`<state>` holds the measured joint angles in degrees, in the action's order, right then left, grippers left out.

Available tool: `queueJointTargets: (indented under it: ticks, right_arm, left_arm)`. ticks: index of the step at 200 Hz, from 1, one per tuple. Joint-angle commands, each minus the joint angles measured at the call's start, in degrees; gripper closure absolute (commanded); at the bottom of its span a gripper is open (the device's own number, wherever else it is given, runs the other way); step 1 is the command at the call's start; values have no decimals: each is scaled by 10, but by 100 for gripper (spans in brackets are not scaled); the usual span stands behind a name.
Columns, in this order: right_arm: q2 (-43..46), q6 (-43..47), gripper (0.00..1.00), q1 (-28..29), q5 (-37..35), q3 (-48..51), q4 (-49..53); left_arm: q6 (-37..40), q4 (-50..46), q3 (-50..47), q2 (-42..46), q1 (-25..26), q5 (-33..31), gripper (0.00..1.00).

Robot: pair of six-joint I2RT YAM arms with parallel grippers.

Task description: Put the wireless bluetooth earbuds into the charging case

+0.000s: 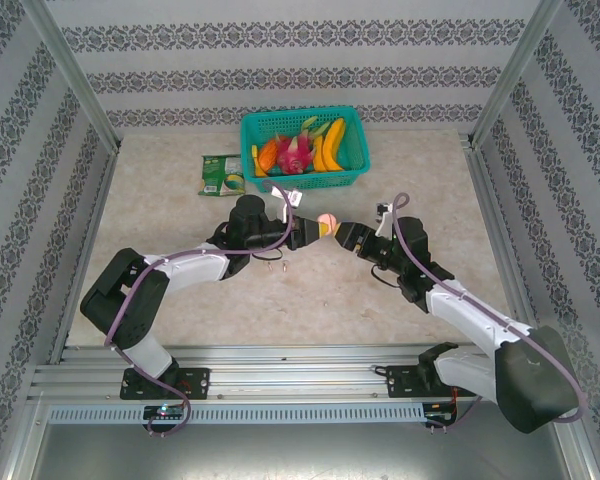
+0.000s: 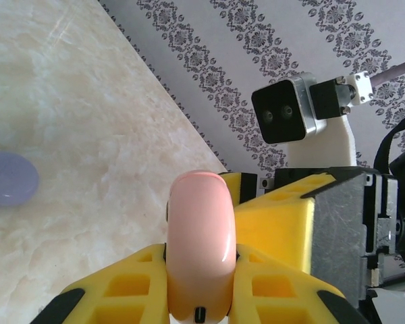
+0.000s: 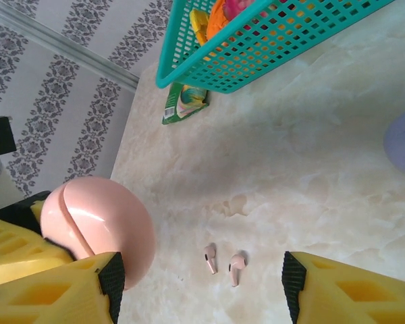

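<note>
A round pink charging case [image 1: 327, 222] hangs above the table's middle, closed, with my left gripper [image 1: 312, 232] shut on it. In the left wrist view the case [image 2: 201, 243] stands edge-on between the yellow fingers [image 2: 115, 290]. My right gripper [image 1: 346, 235] is open just right of the case, facing it. Its wrist view has the case [image 3: 98, 226] at its left finger [image 3: 67, 290]. Two pinkish earbuds [image 3: 210, 258] [image 3: 237, 267] lie on the table below, between the open fingers. A lilac case [image 2: 10, 178] lies flat on the table. The lilac earbuds are out of view.
A teal basket [image 1: 352, 125] of toy fruit stands at the back, with a green packet [image 1: 220, 174] to its left. Patterned walls and metal posts close in the marble table [image 1: 430, 180]. The right arm's wrist camera [image 2: 287, 111] faces the left gripper closely.
</note>
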<state>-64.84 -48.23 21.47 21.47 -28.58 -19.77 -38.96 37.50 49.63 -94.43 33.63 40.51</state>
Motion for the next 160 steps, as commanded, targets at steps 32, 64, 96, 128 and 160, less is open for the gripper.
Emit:
queueJointTargets:
  ticks: [32,64,96,128,160]
  right_arm:
    - [-50,-9,36,-9,-2,-30,-27]
    - [-68,-6,37,-10,7,-41,-24]
    - [-29,-14,37,-18,8,-15,-19]
    - [21,-18,37,-19,27,6,-19]
    - [17,-15,36,-14,56,6,-41]
  left_arm:
    - [5,32,-22,31,-5,26,92]
    - [7,32,-30,39,-5,25,92]
    - [14,28,-39,48,-6,18,92]
    - [2,51,-48,47,-13,18,93]
    - [-37,110,-54,33,-19,18,93]
